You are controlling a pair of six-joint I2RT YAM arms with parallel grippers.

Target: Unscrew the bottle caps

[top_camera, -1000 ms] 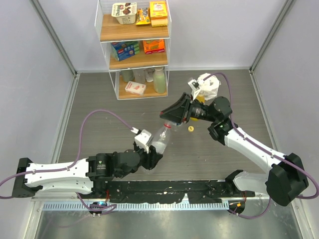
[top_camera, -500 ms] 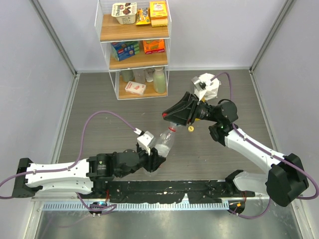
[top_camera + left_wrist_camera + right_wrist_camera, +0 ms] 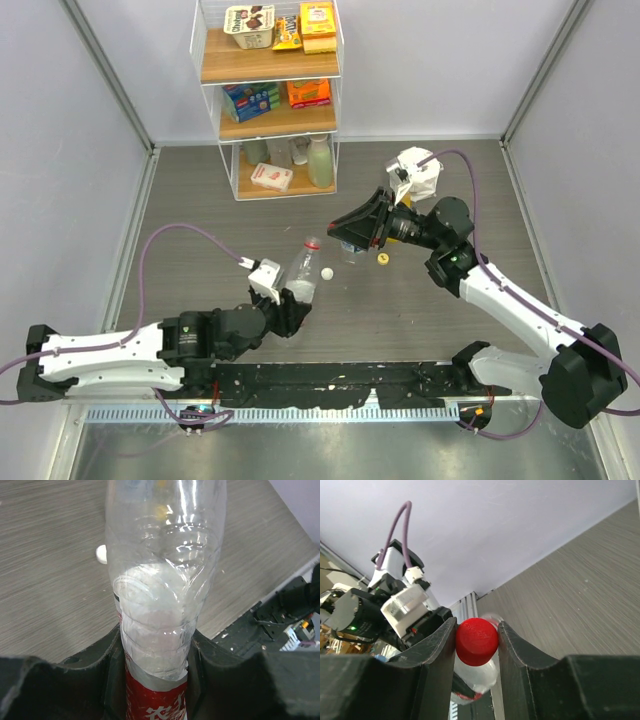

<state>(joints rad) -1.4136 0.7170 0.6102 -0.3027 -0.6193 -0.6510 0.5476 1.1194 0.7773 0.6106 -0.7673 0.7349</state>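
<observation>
Shelf rack (image 3: 268, 100) at the far end: boxes, plus a pale green bottle (image 3: 320, 160). Left gripper (image 3: 288, 298) is clamped low on the clear red-label bottle (image 3: 165, 580), which looks empty, neck tilted away. Right gripper (image 3: 346, 244) pinches the red cap (image 3: 477, 641), clear of the neck. White cap (image 3: 326, 273) and yellow cap (image 3: 382, 259) lie loose on the table (image 3: 200, 220).

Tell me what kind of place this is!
Probably a robot testing lab: a left arm and right arm bolted to a table, plain walls around, and a wire shelf of snack boxes.
</observation>
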